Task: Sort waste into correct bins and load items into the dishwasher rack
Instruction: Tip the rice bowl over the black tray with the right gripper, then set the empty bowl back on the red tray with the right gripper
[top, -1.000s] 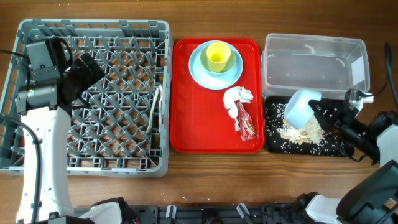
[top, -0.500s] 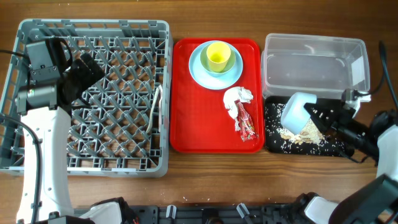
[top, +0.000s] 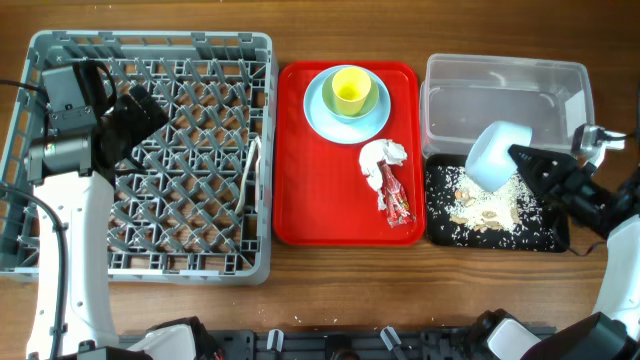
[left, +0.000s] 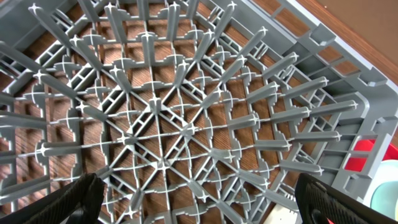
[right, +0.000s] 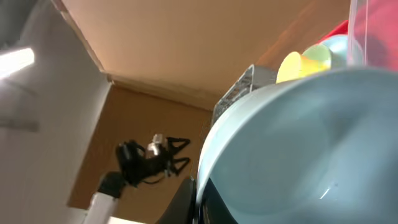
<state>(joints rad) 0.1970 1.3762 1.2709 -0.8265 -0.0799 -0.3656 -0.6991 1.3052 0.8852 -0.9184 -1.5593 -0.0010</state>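
Observation:
My right gripper (top: 522, 160) is shut on the rim of the pale blue-white bowl (top: 493, 155), held tipped on its side above the black tray (top: 558, 238), where rice and crumb scraps (top: 480, 205) lie. The bowl fills the lower right of the right wrist view (right: 311, 149). The clear tub (top: 505, 95) stands behind the tray. The yellow-green cup (top: 351, 91) sits on the pale blue plate (top: 318, 115) on the red tray (top: 320, 200), with the white napkin (top: 381, 156) and red wrapper (top: 397, 200). My left gripper (top: 140, 125) is open over the grey rack (top: 150, 45), empty (left: 193, 199).
A white utensil (top: 252, 165) lies in the rack near its right wall. The rack's upright pegs (left: 186, 106) stand below the left gripper. Wooden table (top: 350, 290) shows in front of the trays.
My right gripper has lifted the bowl up and to the right, from low over the black tray toward the clear tub's front edge. The left arm has not moved.

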